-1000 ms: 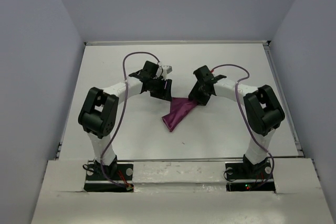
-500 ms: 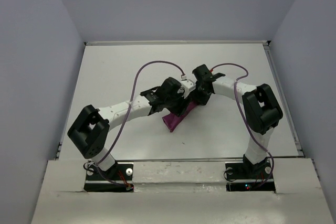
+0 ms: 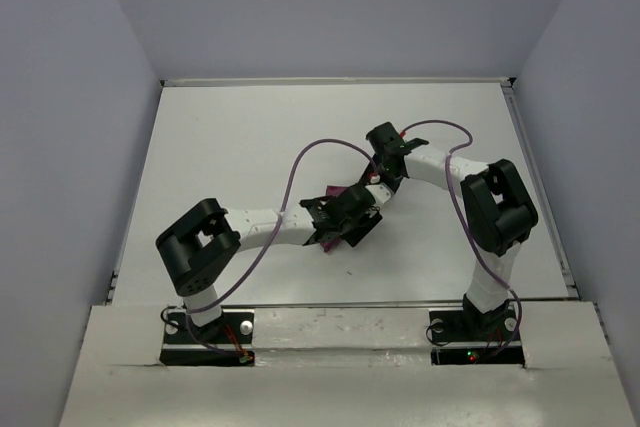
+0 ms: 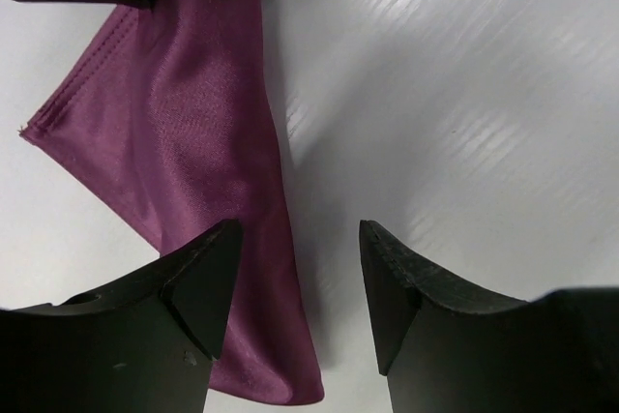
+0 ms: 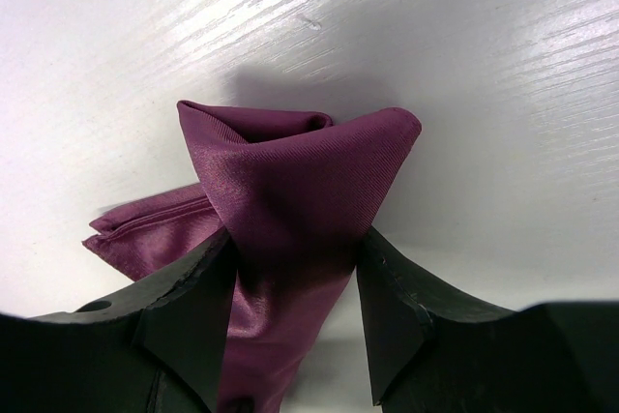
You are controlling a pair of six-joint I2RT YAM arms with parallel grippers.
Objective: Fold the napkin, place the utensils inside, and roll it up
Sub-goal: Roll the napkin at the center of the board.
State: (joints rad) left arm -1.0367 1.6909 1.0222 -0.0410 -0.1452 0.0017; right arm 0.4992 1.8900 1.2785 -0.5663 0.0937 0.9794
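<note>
Your left jaws hang spread and empty above the counter. The napkin lies flat beneath them, a long purple fold passing under one tip. Further right, your right jaws pinch the napkin's other end, and the cloth bunches into a peak between them.

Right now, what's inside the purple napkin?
Only purple cloth shows: the napkin is bunched in the right gripper, and its folds hide anything inside. No utensils are visible.
</note>
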